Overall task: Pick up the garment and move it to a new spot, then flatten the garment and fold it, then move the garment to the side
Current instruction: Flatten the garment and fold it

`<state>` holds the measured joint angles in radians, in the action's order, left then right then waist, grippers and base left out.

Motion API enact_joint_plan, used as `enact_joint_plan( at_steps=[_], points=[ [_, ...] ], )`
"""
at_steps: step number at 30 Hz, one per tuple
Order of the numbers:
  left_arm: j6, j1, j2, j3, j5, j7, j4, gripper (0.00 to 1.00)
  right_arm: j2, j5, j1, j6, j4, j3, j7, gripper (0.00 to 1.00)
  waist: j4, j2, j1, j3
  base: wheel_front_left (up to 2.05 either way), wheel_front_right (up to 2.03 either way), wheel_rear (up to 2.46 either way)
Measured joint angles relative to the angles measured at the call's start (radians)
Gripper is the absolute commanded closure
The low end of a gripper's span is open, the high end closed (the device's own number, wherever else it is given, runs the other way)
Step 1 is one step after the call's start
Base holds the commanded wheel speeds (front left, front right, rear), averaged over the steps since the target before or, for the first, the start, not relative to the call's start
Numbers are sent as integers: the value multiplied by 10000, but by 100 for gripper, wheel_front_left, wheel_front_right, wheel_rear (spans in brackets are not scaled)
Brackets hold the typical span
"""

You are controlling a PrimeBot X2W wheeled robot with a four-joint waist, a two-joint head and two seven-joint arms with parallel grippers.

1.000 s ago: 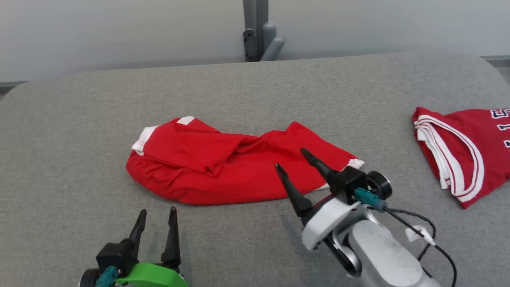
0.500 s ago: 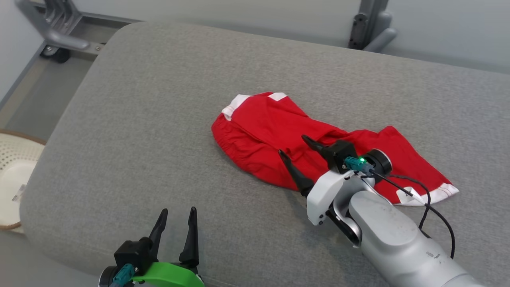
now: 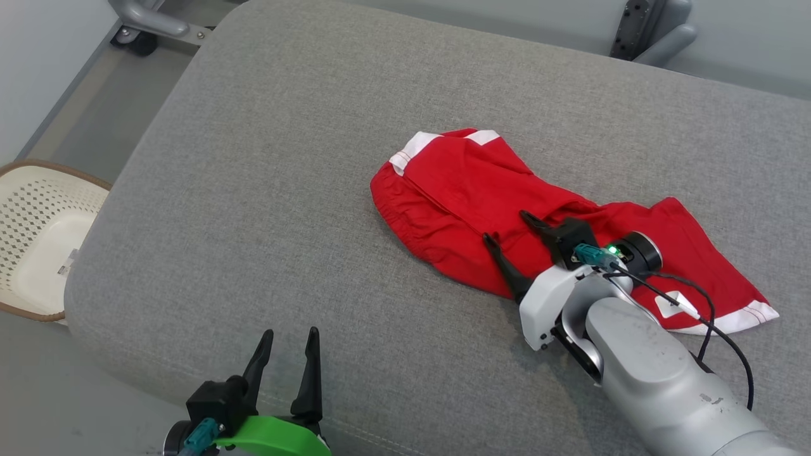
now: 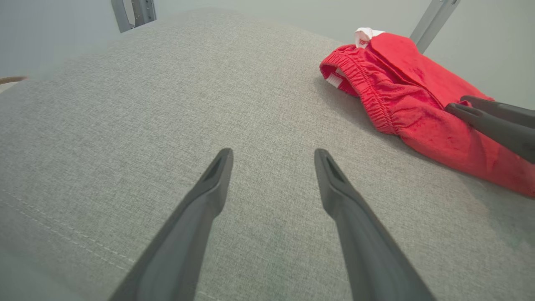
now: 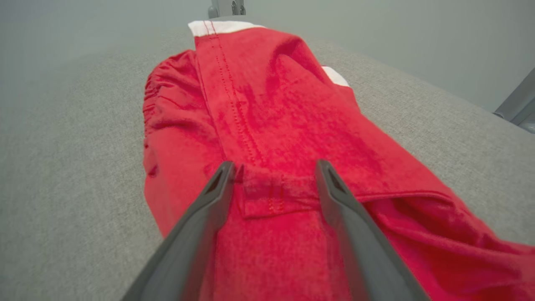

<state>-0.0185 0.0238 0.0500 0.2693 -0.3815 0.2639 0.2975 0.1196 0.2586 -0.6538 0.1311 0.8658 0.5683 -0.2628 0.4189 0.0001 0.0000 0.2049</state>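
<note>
The garment (image 3: 456,190), red shorts with white trim, lies crumpled on the grey cushioned surface (image 3: 266,158). My right gripper (image 3: 505,225) is open low over the garment's middle, fingers pointing toward its far left end. In the right wrist view the right gripper (image 5: 274,164) straddles a stitched seam fold of the garment (image 5: 271,104), with no cloth pinched. My left gripper (image 3: 291,331) is open over bare cushion near the front edge, well left of the shorts. From the left wrist, the left gripper (image 4: 273,152) is empty, with the garment (image 4: 401,83) at upper right.
A cream perforated basket (image 3: 38,240) stands on the floor past the cushion's left edge. Grey metal frame parts sit behind the cushion at top right (image 3: 652,31) and top left (image 3: 152,25). The right arm's fingers (image 4: 493,121) cross the left wrist view's right edge.
The head camera has turned left, so the basket came into view and a second red garment at right left it. My right gripper moved along the shorts toward their left half. Both grippers stayed open.
</note>
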Motion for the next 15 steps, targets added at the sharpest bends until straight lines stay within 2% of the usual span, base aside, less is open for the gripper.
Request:
enact_joint_plan(
  at_steps=[2,4,5,6,7,11,15],
  points=[
    [4,15,0,63,-17,0,-2,0,-12,-109,12,0,23,-8,0,7,-39,0,0,2,0,0,0],
    [12,37,0,109,-23,0,-17,0,-38,-165,12,0,44,-17,0,39,-59,0,0,14,0,0,0],
    [12,43,-2,121,-23,0,-19,0,-44,-180,11,0,58,-31,0,60,-61,0,0,16,0,0,0],
    [12,54,-2,125,-23,0,-23,0,-48,-215,11,0,73,-42,0,76,-64,0,0,14,0,0,0],
    [12,68,-2,121,-23,0,-33,0,-50,-247,11,0,86,-58,0,100,-65,0,0,11,0,0,0],
    [12,73,-2,54,-13,0,-96,0,-29,-274,-32,0,-113,-236,0,100,-69,0,0,45,0,0,0],
    [8,73,0,15,-6,0,-163,0,313,-311,-354,2,-593,-989,0,100,-53,0,0,109,0,0,0]
  ],
)
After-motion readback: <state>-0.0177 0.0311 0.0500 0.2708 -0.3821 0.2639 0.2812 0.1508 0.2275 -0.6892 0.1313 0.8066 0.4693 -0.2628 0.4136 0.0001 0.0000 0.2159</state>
